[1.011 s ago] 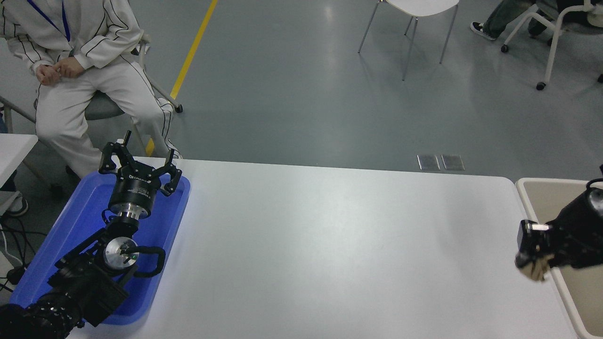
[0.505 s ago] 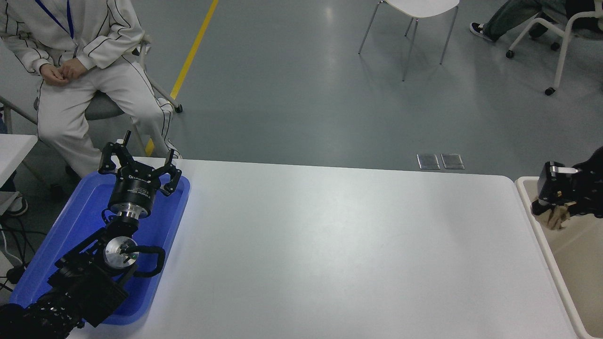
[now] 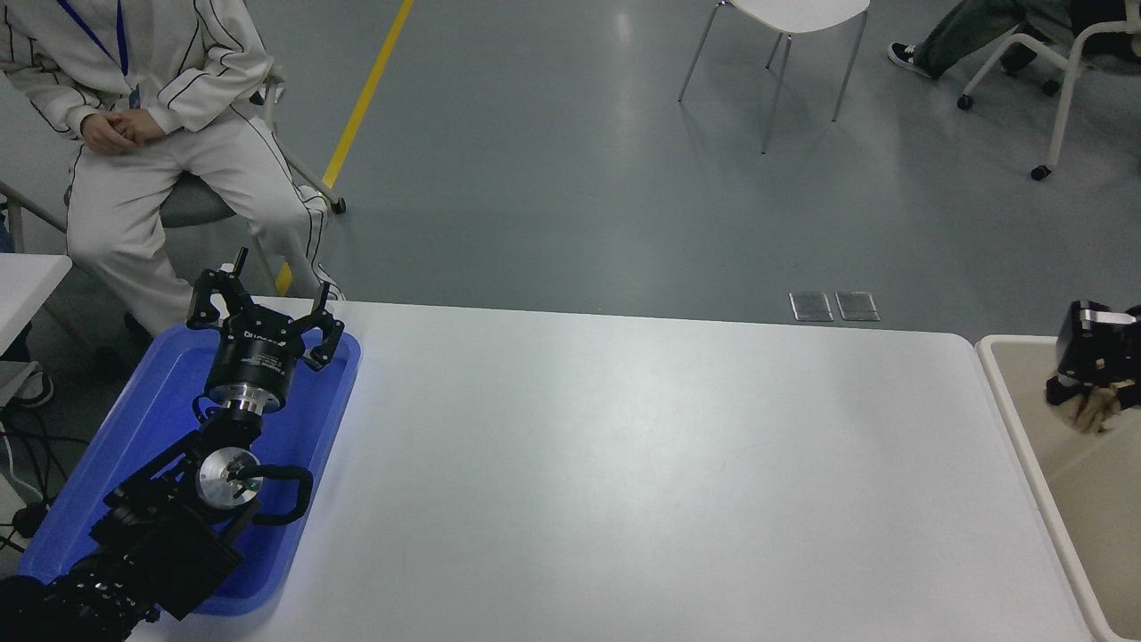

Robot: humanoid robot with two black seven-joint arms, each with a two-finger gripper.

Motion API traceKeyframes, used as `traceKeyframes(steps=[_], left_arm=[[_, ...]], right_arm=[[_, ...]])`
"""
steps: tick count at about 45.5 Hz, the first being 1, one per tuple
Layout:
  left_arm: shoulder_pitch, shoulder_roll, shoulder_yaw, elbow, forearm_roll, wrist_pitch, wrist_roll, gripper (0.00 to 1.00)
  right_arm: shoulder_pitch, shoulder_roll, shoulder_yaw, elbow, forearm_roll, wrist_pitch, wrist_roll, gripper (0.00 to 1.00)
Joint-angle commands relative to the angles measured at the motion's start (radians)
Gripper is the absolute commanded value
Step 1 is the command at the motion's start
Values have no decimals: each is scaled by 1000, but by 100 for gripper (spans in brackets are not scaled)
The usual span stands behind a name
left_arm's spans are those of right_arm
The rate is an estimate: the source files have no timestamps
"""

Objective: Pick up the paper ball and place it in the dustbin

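1. Paper ball point(image 3: 1089, 414): tan crumpled wad, held under the right gripper point(image 3: 1092, 406), up in the air over the dustbin's inside, near its far left corner.
2. Right gripper: comes in from the right edge, mostly cropped; jaws closed on the ball, which pokes out below the black fingers. A pale patch on top of the gripper, no writing readable there.
3. Dustbin point(image 3: 1012, 419): beige, pale rounded rim, just beside the table's right end; only its left part is in view.
4. Table point(image 3: 642, 464): white, bare in the middle.
5. Tray point(image 3: 160, 401): blue, shallow, at the table's left end.
6. Left gripper point(image 3: 265, 314): parked over the tray, jaws spread wide, holding nothing. White print on its black body, too small to read.
7. Person point(image 3: 151, 134): seated at far left in white striped clothes, hands clasped in the lap, blue lanyard.
8. Chair point(image 3: 784, 36): white, on the grey floor beyond the table; yellow line point(image 3: 367, 89) on the floor.
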Motion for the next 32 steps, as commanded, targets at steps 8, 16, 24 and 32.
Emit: traceKeyframes(steps=[8, 16, 24, 32], left_arm=[[0, 0, 0, 0, 0, 0, 0, 100], [0, 0, 0, 0, 0, 0, 0, 100], [0, 0, 0, 0, 0, 0, 0, 100], [0, 0, 0, 0, 0, 0, 0, 100]], right_arm=[[-373, -125, 115, -205, 2, -81, 0, 0], [-730, -125, 370, -380, 1, -254, 2, 0], [-1079, -100, 695, -544, 1, -417, 2, 0], [-1281, -16, 864, -670, -1, -612, 3, 0]])
